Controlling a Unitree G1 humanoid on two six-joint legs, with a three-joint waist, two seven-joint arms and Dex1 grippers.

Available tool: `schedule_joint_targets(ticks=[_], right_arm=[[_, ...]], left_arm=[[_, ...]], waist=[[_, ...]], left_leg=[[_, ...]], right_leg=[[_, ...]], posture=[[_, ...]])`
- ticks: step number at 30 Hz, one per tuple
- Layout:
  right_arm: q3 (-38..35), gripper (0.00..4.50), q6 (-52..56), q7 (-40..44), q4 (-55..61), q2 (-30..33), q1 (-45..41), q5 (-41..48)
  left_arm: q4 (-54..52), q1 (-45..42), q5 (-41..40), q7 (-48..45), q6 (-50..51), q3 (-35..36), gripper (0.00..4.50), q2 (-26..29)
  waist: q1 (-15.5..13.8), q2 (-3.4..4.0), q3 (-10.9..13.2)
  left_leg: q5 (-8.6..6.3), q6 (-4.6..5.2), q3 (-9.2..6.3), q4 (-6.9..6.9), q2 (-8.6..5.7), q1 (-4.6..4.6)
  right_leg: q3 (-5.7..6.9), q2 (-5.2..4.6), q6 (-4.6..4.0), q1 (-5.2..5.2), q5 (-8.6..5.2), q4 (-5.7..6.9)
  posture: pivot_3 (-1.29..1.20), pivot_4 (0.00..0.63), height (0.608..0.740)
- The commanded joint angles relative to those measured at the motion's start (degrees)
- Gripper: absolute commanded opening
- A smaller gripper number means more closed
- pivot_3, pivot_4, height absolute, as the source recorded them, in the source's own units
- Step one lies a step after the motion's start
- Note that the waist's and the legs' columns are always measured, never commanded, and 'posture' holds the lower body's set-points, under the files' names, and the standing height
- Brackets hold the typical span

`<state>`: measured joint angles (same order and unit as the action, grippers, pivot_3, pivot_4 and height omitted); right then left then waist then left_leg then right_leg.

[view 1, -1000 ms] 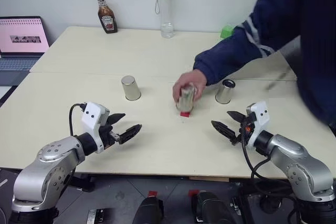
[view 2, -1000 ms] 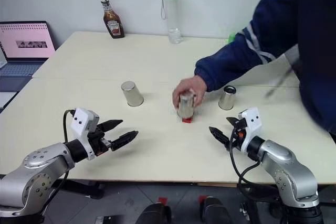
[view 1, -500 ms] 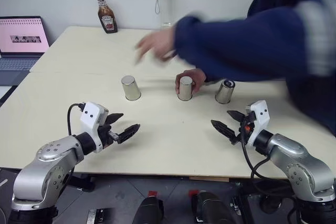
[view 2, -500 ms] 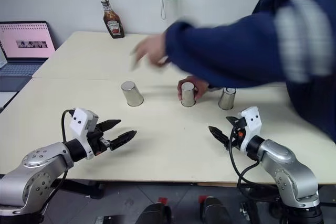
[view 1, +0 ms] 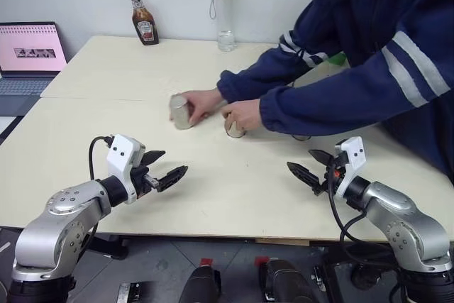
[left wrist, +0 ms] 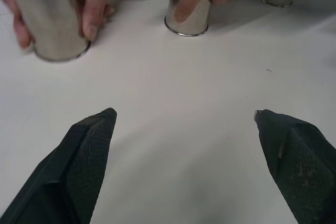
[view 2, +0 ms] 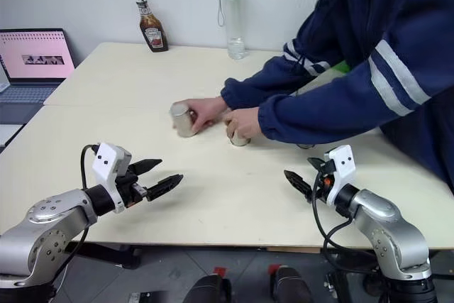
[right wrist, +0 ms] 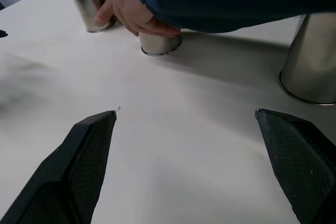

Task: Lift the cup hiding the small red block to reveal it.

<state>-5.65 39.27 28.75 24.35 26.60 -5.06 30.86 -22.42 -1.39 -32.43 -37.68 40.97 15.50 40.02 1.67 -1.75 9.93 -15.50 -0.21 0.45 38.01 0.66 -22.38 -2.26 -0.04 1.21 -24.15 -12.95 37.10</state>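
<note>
Two metal cups (view 1: 180, 112) (view 1: 235, 128) gripped by a person's hands (view 1: 243, 114) on the desk (view 1: 227, 189), third cup (right wrist: 311, 61) apart, left gripper (view 1: 164, 169) and right gripper (view 1: 306, 169) held spread wide, nothing between the fingers

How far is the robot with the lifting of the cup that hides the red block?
Nothing is done yet. A person's hands hold two cups, the left cup and the middle cup; the third cup stands free. Both grippers, left and right, hover open, touching nothing. Choosing and lifting a cup remain.
</note>
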Motion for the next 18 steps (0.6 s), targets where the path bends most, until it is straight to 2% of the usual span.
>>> schedule_joint_targets(ticks=[1, 10, 18], right_arm=[[-0.9, 4.5, -1.0, 0.4, 1.2, 0.1, -0.3, 0.6], [-1.1, 4.5, 1.0, 1.5, 3.1, 2.0, -0.9, 1.7], [1.3, 4.5, 7.3, 5.8, 9.0, 4.6, -5.5, 10.0]], left_arm=[[-1.2, -0.4, -0.2, 0.2, -0.4, 1.1, 4.48, 0.7], [0.4, -0.2, 1.7, 2.8, -2.4, 4.9, 4.48, 0.8], [0.7, -0.4, 5.5, 10.8, -5.9, 5.9, 4.48, -4.8]], waist=[[0.0, 0.0, 0.0], [0.0, 0.0, 0.0], [0.0, -0.03, 0.0]], left_leg=[[0.0, 0.0, 0.0, 0.0, 0.0, 0.0], [0.0, 0.0, -0.02, 0.0, 0.0, 0.0], [0.0, 0.0, -0.01, 0.0, 0.01, 0.0]], right_leg=[[0.0, 0.0, 0.0, 0.0, 0.0, 0.0], [0.01, 0.0, 0.0, 0.0, 0.0, 0.0], [0.0, -0.01, 0.03, 0.01, 0.02, 0.01]], posture=[[0.0, 0.15, 0.74], [0.0, 0.15, 0.74], [0.0, 0.15, 0.74]])
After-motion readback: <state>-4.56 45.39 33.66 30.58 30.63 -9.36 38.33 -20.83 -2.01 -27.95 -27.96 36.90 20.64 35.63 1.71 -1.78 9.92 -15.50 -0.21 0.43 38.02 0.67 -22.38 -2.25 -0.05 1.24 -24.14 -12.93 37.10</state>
